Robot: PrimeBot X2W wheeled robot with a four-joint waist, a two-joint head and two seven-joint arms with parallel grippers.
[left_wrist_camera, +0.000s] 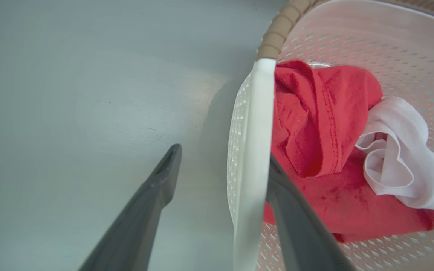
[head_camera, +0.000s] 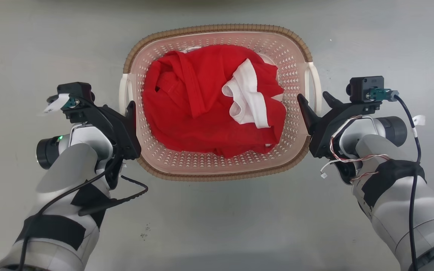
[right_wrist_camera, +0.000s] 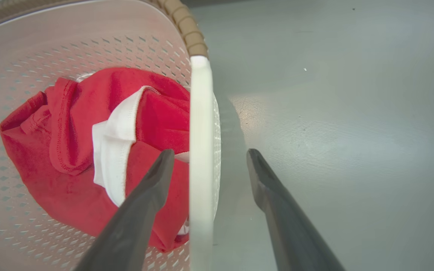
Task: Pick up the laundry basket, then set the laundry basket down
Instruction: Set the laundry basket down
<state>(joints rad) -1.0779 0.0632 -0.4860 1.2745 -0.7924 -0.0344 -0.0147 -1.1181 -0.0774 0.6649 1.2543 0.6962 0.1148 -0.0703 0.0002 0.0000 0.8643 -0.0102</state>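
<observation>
Left gripper (head_camera: 128, 113) (left_wrist_camera: 222, 156) was open, its fingers (left_wrist_camera: 145, 210) set either side of the left handle (head_camera: 123, 90) (left_wrist_camera: 252, 150) and not clamped. In the left wrist view the inner finger lay close against the handle's basket side, while the outer one stood apart from it over the floor (head_camera: 217, 226). Right gripper (head_camera: 312, 96) (right_wrist_camera: 210, 152) was open too and straddled the right handle (head_camera: 317, 86) (right_wrist_camera: 200, 131). One of its fingers (right_wrist_camera: 134, 226) was inside, above the clothes, and the other was outside, with a gap to the handle. Whether the inside one touched the handle could not be told. Both handles were white and ran along the short sides. The laundry basket (head_camera: 217, 28) sat on the grey floor between the two arms, centred in the head view, with its long sides running left to right and its far rim near the top of that view. It had pale pink perforated walls and a brown woven-look rim. Inside lay a crumpled red garment (head_camera: 202, 113) (left_wrist_camera: 315, 124) (right_wrist_camera: 70, 150) that covered most of the bottom. A white garment (head_camera: 245, 101) (left_wrist_camera: 401, 165) (right_wrist_camera: 113, 150) lay on top of the red one, toward the right side. Both forearms came in from the near corners, pale grey with black tape and loose cables.
</observation>
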